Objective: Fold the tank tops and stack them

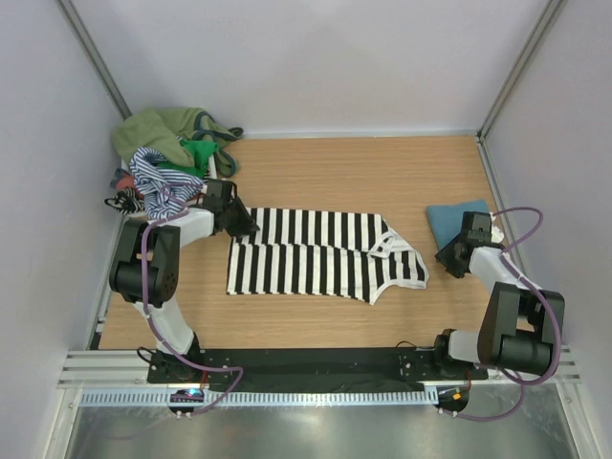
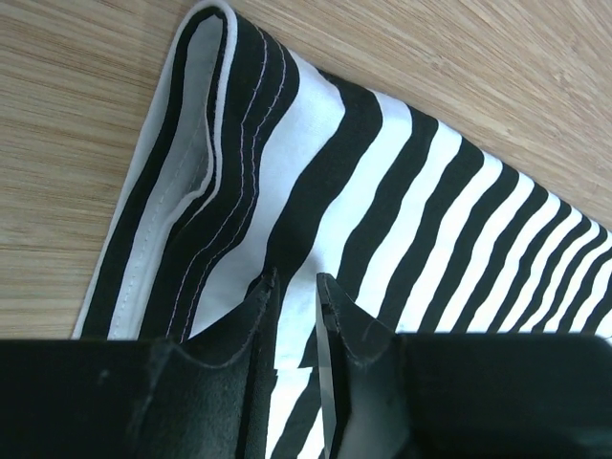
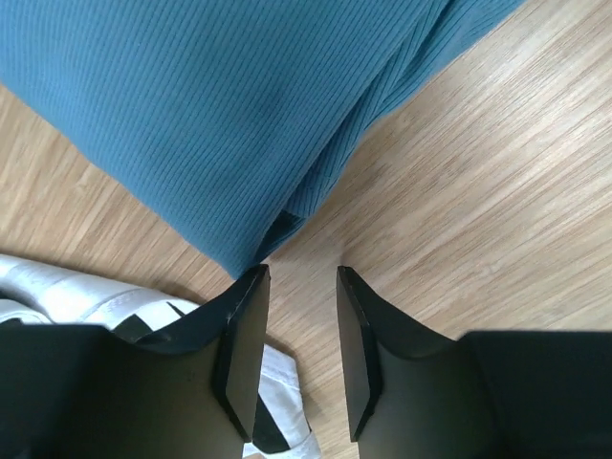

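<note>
The black-and-white striped tank top (image 1: 316, 253) lies flat in the middle of the table, folded lengthwise. My left gripper (image 1: 239, 222) hovers over its far left corner. In the left wrist view the jaws (image 2: 294, 287) stand a narrow gap apart above the striped cloth (image 2: 402, 182), holding nothing. The teal-blue tank top (image 1: 449, 218) lies folded at the right. My right gripper (image 1: 451, 258) is just in front of it. In the right wrist view it (image 3: 301, 277) is open and empty over bare wood by the teal top's corner (image 3: 239, 105).
A heap of olive, green and thin-striped tops (image 1: 172, 158) sits at the back left corner. A white strap of the striped top (image 3: 277, 382) lies under my right gripper's left finger. Walls close in the table on three sides.
</note>
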Action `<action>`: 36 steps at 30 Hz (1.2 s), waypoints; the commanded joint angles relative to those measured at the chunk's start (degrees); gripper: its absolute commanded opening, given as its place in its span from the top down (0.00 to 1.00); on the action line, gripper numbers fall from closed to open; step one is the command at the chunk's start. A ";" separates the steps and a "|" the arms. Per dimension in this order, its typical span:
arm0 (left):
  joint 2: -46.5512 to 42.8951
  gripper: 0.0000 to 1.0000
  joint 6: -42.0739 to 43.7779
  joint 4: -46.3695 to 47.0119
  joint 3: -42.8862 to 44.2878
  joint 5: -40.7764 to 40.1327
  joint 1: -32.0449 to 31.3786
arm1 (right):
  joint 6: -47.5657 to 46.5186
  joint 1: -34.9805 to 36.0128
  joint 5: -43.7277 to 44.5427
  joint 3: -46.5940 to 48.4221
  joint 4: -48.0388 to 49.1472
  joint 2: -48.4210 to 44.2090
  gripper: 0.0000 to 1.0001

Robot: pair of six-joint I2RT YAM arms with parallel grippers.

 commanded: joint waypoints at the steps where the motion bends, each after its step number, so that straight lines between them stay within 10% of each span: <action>1: -0.52 0.76 1.49 -2.89 -0.59 -2.88 0.41 | 0.57 -1.72 -4.21 -0.48 3.70 -3.47 0.59; 7: -4.30 0.76 1.84 -2.80 -1.91 -4.46 0.33 | 0.49 -1.99 -4.48 -1.10 4.85 -7.69 0.43; 15: -5.80 0.76 1.49 -2.19 -2.08 -4.11 -1.60 | -4.08 -0.33 -24.40 -4.17 10.99 -14.02 0.55; 24: -8.70 0.74 2.28 -0.34 -3.14 -5.15 -4.33 | -8.49 19.45 -16.52 3.46 4.15 -6.75 0.59; 36: -7.64 0.74 2.63 -1.13 -2.26 -6.13 -6.18 | -3.65 22.45 -16.69 4.88 10.55 4.42 0.51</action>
